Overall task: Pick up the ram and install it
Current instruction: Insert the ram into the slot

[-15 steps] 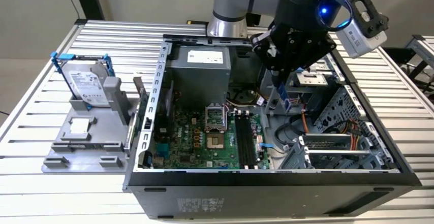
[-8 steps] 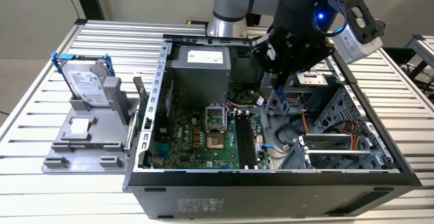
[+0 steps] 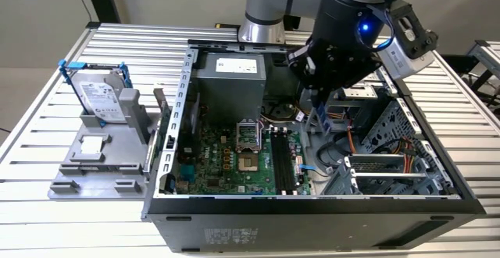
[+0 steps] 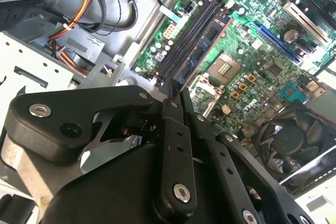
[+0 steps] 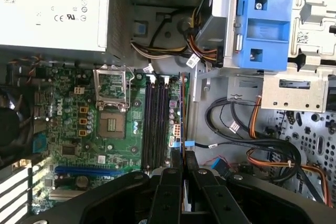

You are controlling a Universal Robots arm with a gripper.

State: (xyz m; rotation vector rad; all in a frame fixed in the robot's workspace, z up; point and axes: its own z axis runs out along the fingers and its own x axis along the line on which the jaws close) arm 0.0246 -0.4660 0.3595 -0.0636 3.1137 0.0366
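My gripper (image 3: 319, 103) hangs over the open computer case (image 3: 312, 205), shut on the ram (image 3: 321, 117). The ram is a thin, long board held on edge, pointing down toward the motherboard. In both wrist views the ram (image 4: 205, 48) (image 5: 182, 114) sticks out from between the black fingers (image 4: 170, 108) (image 5: 174, 174) of the gripper (image 4: 176, 90) (image 5: 183, 161). It hovers just beside the long black memory slots (image 5: 155, 124) (image 4: 186, 38) (image 3: 283, 164), on the side toward the exterior view's right, and is not seated in them.
A silver hard drive in a blue bracket (image 3: 102, 97) stands on a grey fixture at the exterior view's left. Inside the case are the power supply (image 3: 230, 79), CPU socket (image 5: 113, 124), a fan (image 4: 294, 140), a blue drive bracket (image 5: 265, 19) and loose cables (image 5: 247, 145).
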